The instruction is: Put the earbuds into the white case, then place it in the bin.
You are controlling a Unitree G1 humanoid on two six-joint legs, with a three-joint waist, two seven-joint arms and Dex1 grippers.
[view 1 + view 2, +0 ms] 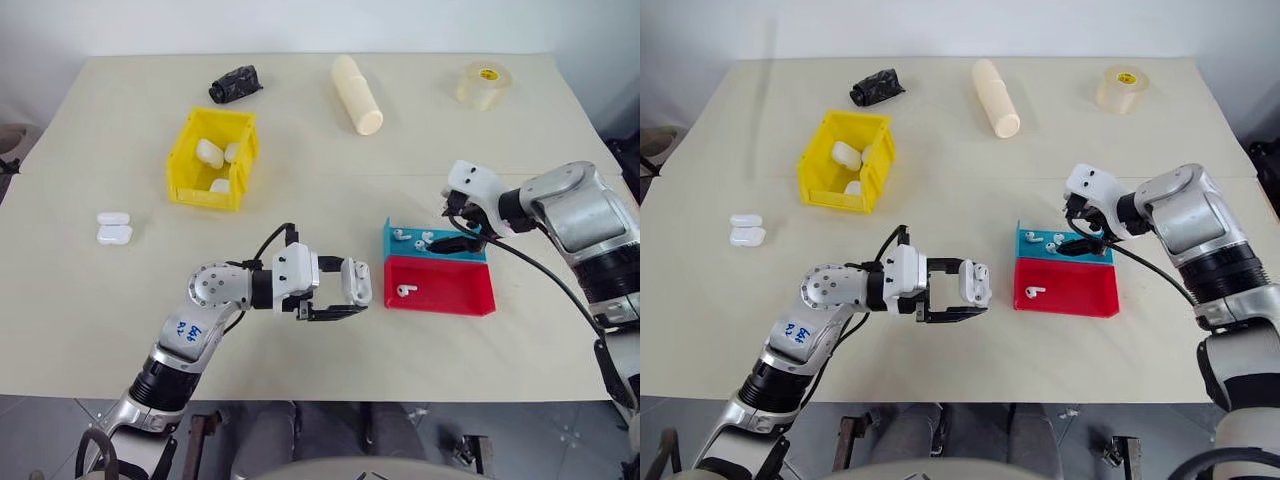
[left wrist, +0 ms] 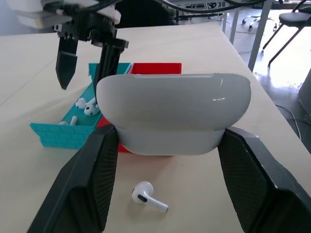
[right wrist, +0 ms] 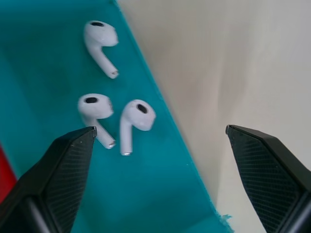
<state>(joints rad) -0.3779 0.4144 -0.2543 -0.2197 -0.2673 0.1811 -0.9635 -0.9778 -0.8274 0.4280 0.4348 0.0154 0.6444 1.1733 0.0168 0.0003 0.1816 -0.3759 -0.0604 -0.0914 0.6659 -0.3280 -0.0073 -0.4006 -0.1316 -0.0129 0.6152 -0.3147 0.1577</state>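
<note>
The job looks to be in its early middle: the left gripper [image 1: 340,292] has its jaws clamped on a small glossy white pebble-shaped earbud case [image 1: 357,282], holding it just above the pale counter [image 1: 100,330] beside the trays, while the right gripper [image 3: 160,160] hangs with jaws wide apart over the teal tray [image 1: 480,250], nothing between them yet. From the left wrist view the held case appears open, but I can't make out any bud inside it, so I'd judge that no earbud has gone in and the loading, closing and drop into the bin all remain. The tiny glossy white plastic earbuds [image 3: 99,43] wait in the shallow teal plastic tray, three close together under the open jaws, and one more lies alone in the shallow red plastic tray [image 1: 470,295] touching the teal one. The small bright yellow plastic bin [image 1: 190,170], well apart on the far left side, already holds three white cases, so earlier rounds seem finished. One more identical white case lies open on the counter near its left edge, probably still to be filled.
</note>
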